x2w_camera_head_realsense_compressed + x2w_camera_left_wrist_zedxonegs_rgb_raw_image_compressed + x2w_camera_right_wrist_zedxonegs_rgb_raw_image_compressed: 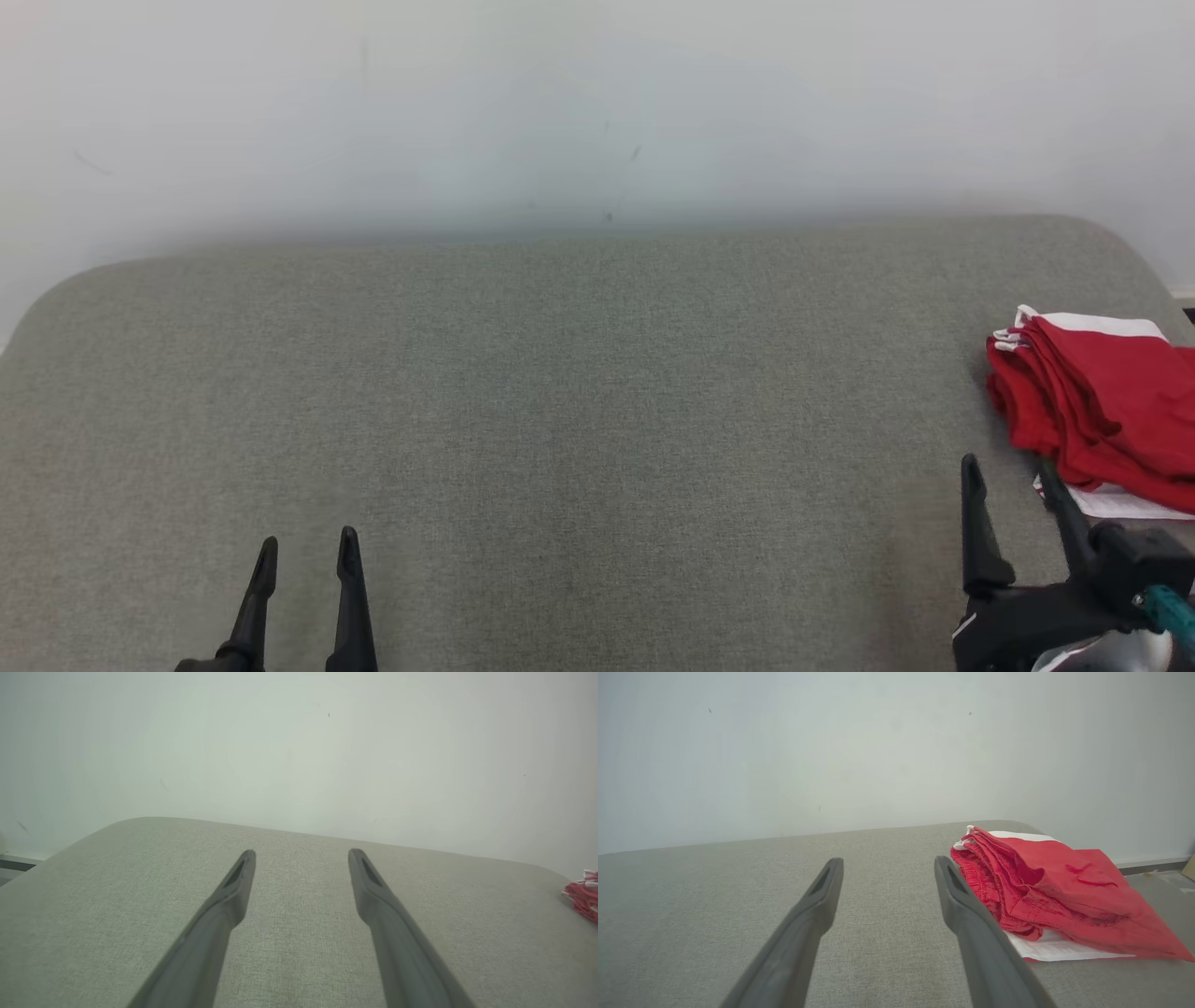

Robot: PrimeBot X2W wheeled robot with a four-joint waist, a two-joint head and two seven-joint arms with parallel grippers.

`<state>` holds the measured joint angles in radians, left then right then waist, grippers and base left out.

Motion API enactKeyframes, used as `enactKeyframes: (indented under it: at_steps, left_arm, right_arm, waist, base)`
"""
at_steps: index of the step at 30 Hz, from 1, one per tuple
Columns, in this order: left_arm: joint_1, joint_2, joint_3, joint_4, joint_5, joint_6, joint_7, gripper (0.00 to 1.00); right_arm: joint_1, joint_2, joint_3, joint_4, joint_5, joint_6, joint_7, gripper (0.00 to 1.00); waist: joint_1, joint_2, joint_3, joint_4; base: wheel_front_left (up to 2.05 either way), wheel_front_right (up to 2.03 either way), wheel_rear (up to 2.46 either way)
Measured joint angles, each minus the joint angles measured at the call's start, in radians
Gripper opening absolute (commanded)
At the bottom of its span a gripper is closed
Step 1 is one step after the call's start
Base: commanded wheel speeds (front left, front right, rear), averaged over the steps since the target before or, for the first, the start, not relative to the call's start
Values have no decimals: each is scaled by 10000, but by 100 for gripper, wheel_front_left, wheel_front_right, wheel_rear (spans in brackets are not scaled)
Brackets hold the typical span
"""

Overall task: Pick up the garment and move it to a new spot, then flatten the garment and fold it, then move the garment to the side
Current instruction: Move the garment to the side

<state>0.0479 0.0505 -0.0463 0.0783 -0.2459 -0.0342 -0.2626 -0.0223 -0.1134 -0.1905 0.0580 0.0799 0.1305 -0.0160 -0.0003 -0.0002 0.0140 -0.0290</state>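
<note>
Since the red garment (pixel 1102 401) lies folded at the grey table's (pixel 560 420) right edge (seemingly already set aside), the left gripper (pixel 309 539) and right gripper (pixel 1008 467) hover spread wide, holding nothing.

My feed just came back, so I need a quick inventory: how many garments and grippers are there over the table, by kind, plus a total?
Garment: 1, red and white, folded at the right end of the table.
Grippers: 2, left gripper and right gripper, both open and empty.
Total: 3
</note>
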Motion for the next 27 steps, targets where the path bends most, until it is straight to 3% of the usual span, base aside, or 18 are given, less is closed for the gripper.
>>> enactKeyframes:
  at_steps: [6,16,27]
  left_arm:
    - [222,4,128,144,-27,90,0,100]
    - [378,6,435,742,-38,192,0,100]
    - [487,2,441,936,12,178,0,100]
  right_arm:
    - [775,485,424,161,345,0,-784,100]
    - [1133,608,1085,951,270,0,-1423,100]
    - [1033,612,1093,1191,267,0,-1609,100]
  waist:
    - [1,1,-320,220]
    - [3,2,-506,260]
    - [3,3,-533,242]
  base:
    - [0,0,0]
    - [0,0,0]
    - [0,0,0]
